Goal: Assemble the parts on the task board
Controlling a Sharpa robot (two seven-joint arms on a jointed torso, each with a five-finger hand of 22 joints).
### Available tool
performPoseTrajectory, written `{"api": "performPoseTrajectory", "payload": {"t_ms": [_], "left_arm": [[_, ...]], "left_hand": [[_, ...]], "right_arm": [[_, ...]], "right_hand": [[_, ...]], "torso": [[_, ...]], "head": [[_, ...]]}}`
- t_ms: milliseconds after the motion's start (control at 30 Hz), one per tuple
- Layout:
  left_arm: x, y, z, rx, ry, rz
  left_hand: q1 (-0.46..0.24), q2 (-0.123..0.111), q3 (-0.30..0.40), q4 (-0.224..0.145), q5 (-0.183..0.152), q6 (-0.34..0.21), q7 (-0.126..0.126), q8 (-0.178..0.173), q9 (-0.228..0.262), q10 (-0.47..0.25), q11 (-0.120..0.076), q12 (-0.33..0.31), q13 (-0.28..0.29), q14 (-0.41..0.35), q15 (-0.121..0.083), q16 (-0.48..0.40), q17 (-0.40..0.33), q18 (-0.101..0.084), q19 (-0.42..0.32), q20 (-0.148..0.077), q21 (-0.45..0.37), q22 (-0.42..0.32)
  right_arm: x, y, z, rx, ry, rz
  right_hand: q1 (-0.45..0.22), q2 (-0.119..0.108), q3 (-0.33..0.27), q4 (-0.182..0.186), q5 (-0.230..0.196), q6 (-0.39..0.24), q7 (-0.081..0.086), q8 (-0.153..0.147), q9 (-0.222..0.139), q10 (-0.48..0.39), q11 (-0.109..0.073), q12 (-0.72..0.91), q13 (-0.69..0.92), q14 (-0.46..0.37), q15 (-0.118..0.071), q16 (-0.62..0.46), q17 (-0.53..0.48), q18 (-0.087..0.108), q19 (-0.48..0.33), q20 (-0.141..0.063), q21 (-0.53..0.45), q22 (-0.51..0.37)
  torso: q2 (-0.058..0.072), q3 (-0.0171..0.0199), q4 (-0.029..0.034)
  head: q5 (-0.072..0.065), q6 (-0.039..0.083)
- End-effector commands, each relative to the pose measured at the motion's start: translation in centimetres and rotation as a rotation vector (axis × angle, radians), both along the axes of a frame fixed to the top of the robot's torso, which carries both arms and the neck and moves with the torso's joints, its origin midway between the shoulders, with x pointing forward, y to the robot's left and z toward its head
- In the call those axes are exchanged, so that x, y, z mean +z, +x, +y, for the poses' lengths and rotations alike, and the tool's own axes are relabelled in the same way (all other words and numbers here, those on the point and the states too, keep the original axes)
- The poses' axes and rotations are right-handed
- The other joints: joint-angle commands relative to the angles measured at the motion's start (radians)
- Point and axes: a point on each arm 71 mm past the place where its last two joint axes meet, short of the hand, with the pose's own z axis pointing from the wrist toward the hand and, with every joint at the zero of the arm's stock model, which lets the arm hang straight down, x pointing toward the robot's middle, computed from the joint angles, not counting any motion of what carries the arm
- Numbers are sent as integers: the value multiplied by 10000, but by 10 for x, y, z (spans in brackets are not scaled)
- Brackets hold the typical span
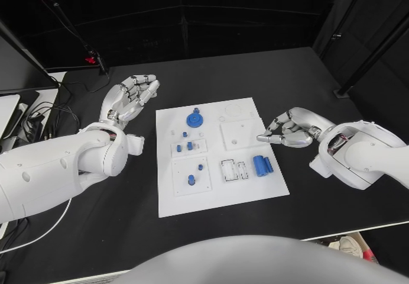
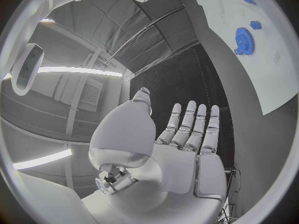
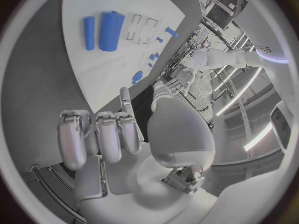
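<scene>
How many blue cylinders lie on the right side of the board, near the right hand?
2. A thick cylinder and a thin cylinder lie side by side near the right edge of the board, just right of two empty slots. Other blue parts are smaller pieces elsewhere.

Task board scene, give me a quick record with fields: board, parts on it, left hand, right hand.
board: white task board lying flat in the middle of the black table
gear: blue gear near the board's far end
cylinders: large blue cylinder with a thinner blue cylinder beside it, near the board's right edge
small parts: small blue pieces left of centre
left hand: left hand off the board's left edge, fingers spread, holding nothing
right hand: right hand at the board's right edge, fingers curled, nothing visible in it
</scene>
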Motion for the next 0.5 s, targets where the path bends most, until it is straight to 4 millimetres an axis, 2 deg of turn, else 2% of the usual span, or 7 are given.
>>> {"api": "performPoseTrajectory", "payload": {"t_ms": [33, 133, 333, 500], "left_arm": [[8, -2, -1, -203, -296, -959], [7, -2, -1, -207, -296, -951], [7, -2, 0, -197, -289, -933], [7, -2, 1, -188, -282, -919]], "left_hand": [[-31, 104, -61, -6, 31, -84, 1501, 48, -9, -64, -28, 56, -9, -79, -7, 31, -9, -116, 54, 1, 42, -4], [-30, 107, -65, -6, 32, -86, 1501, 53, -11, -64, -29, 62, -11, -79, -8, 36, -14, -116, 48, 1, 41, -16], [-30, 107, -65, -6, 32, -86, 1501, 53, -11, -64, -29, 62, -11, -79, -8, 36, -14, -116, 48, 1, 41, -16], [-30, 107, -65, -6, 32, -86, 1501, 53, -11, -64, -29, 62, -11, -79, -8, 36, -14, -116, 48, 1, 41, -16]], "right_arm": [[-4, -4, -4, -467, -1399, 546], [-6, -7, -4, -541, -1716, 902], [-9, -10, -1, -459, -2217, 1372], [-11, -11, 4, -313, -2535, 1599]], "right_hand": [[-98, -38, 27, 18, -21, -98, -17, 147, 67, 1040, -61, 25, 2628, 1067, -107, 24, 2628, -208, 1057, -131, 130, 2627], [-147, -58, 39, 2, -35, -259, 4, 264, 126, 1040, -41, 25, 2628, 1067, -151, 24, 2628, -208, 1057, -178, 130, 2627], [-58, -267, 15, 7, -110, -486, 31, 422, 208, 1040, -24, 25, 2628, 1067, -144, 24, 2628, -208, 1057, -187, 130, 2627], [-65, -350, -4, 15, -151, -513, 19, 574, 283, 1040, -31, 25, 2628, 1067, -136, 24, 2628, -208, 1057, -182, 130, 2627]], "torso": [[11, -3, -3], [15, 0, 20], [4, 1, 19], [8, 0, 25]], "head": [[-100, 0], [-155, 0], [-160, 0], [-156, 0]]}}
